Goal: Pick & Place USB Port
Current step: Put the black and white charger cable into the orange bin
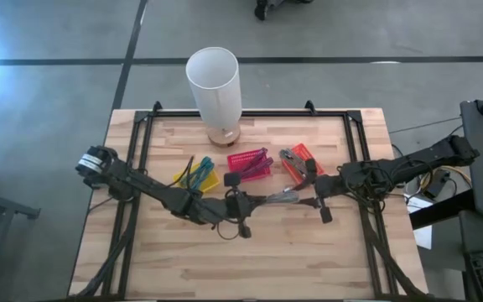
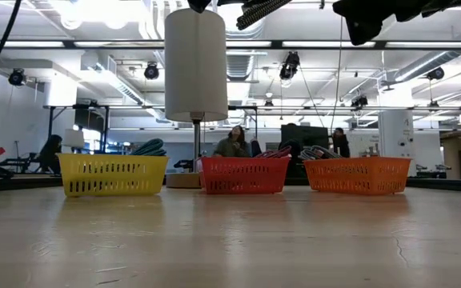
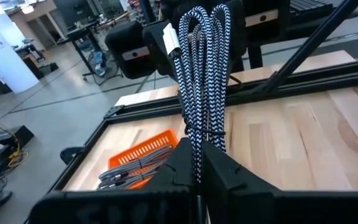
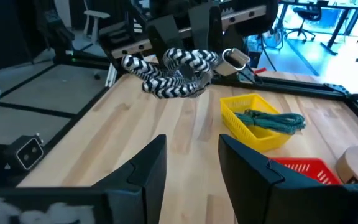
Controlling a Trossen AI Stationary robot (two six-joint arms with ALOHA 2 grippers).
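Wooden table with a black frame, carrying three small slotted baskets in a row near its far edge, in front of a tall white cylinder on a round wooden base. Yellow basket, toward the left end of the row, holds a green cable. Red basket, in the middle, holds cables whose colours are hard to tell. Orange basket, toward the right, holds grey braided cables. Left tool, over the middle of the table, is closed on a bundled black-and-white braided cable, which it holds above the table top; the bundle's loops stand up past the fingers, and a pale metal plug shows at one end. Right tool, over the right half of the table and just beside the bundle's end, has its two fingers spread apart with nothing between them. In the low view, people show in the room beyond the table.
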